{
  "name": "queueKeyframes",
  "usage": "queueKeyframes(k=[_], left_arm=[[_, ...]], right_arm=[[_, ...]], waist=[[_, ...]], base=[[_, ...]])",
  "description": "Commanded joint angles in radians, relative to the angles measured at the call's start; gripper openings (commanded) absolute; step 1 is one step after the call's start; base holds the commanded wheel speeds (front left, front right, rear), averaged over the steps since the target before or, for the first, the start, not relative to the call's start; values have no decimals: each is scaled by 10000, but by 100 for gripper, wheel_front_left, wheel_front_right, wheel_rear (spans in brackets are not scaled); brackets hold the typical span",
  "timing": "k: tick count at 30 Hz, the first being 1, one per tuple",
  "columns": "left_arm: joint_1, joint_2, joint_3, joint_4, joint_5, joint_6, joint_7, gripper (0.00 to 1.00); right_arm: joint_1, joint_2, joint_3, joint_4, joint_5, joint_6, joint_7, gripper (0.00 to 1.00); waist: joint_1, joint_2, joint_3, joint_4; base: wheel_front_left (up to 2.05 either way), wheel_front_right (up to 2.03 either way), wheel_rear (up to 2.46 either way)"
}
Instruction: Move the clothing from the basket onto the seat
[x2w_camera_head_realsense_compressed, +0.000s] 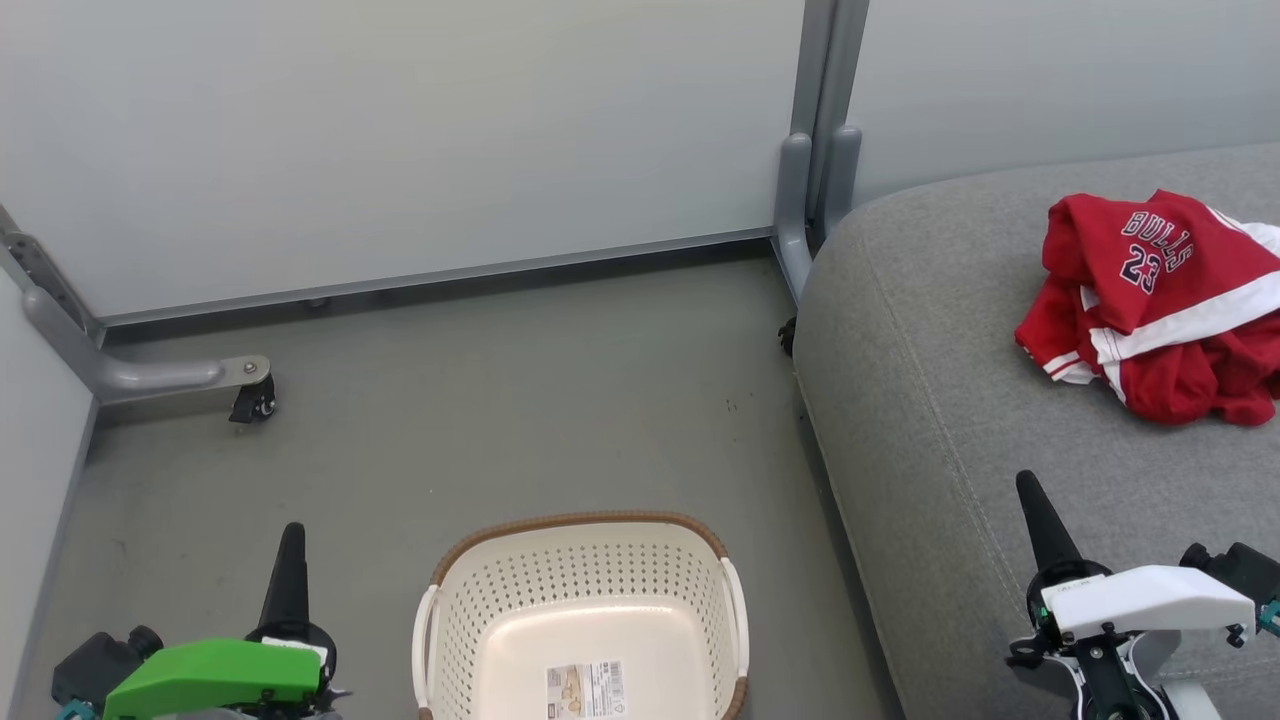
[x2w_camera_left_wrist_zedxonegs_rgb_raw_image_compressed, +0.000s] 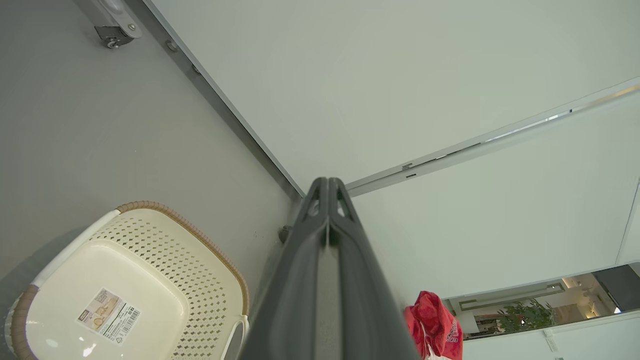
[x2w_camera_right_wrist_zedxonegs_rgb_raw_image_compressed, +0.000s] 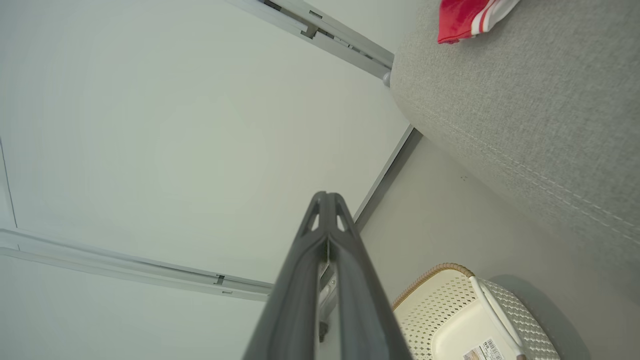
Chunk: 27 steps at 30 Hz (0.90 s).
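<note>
clothing (x2w_camera_head_realsense_compressed: 1160, 300) lies in a red heap on the seat (x2w_camera_head_realsense_compressed: 930, 420), well apart from the basket (x2w_camera_head_realsense_compressed: 580, 575). closest to me, at lower left, my left end effector (x2w_camera_head_realsense_compressed: 292, 540) points up over the grey floor (x2w_camera_head_realsense_compressed: 500, 400), its two dark fingers pressed together and gripping nothing. at lower right, my right end effector (x2w_camera_head_realsense_compressed: 1035, 495) hovers over the near part of the seat, its fingers likewise pressed flat against each other with nothing between them. between the two, the cream basket stands upright on the floor, near the seat's edge, a paper label (x2w_camera_head_realsense_compressed: 586, 690) on its bare bottom. farther off, the heap rests toward the seat's right side, white stripes showing and "bulls 23" facing up. beyond the floor stand pale wall panels (x2w_camera_head_realsense_compressed: 400, 130) and a small castor (x2w_camera_head_realsense_compressed: 255, 400).
</note>
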Motion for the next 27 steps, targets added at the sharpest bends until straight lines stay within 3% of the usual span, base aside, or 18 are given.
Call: queueKeyframes(k=[1, 27], left_arm=[[-334, 97, 85, -17, -281, -75, 70, 0], [-802, 91, 443, 198, -2449, -337, 676, 0]], right_arm=[[-218, -17, -68, -40, 270, 5, 69, 0], [-567, 35, -435, 125, 2465, 4, 677, 0]], waist=[[0, 0, 13, 0], [0, 0, 238, -4]], base=[[0, 0, 0], [0, 0, 0]])
